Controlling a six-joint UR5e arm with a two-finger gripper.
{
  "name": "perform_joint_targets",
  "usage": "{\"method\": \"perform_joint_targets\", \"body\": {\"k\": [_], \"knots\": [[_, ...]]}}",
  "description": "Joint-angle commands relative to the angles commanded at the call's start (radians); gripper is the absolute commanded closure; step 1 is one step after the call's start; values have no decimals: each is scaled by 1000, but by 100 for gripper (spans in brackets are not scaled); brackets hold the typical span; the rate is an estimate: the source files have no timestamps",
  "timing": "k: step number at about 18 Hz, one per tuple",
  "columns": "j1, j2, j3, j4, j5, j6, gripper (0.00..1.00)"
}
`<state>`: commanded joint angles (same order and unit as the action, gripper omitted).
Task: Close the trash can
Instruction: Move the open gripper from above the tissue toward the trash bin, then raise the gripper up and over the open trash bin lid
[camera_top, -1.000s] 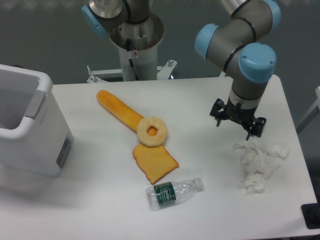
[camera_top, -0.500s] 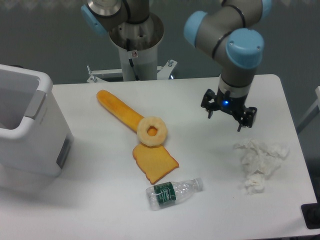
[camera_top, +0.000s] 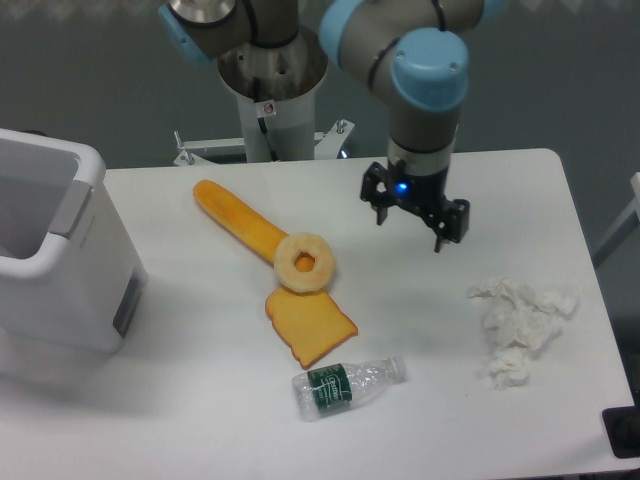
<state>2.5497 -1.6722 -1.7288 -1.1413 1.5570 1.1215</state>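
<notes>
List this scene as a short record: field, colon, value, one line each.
trash can: white bin at the table's left edge, top open, no lid over the opening
gripper: open, holding nothing, above the table's back middle, far from the bin
long bread: lying diagonally at centre
ring-shaped bread: resting on the long bread's lower end
toast slice: flat, just below the ring
bottle: clear plastic, green label, on its side near the front
tissue: crumpled white heap at right
table: white

Arm angled down, tool spread, holding nothing
</notes>
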Motion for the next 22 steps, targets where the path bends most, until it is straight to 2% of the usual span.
{"method": "perform_joint_targets", "body": {"k": [10,15,19,22], "knots": [[-242,110,-2,-37,-24,-302,0],[-269,210,0,-37,-104,-405,0],[-304,224,-8,-41,-127,-424,0],[-309,258,-2,-40,-184,-451,0]]}}
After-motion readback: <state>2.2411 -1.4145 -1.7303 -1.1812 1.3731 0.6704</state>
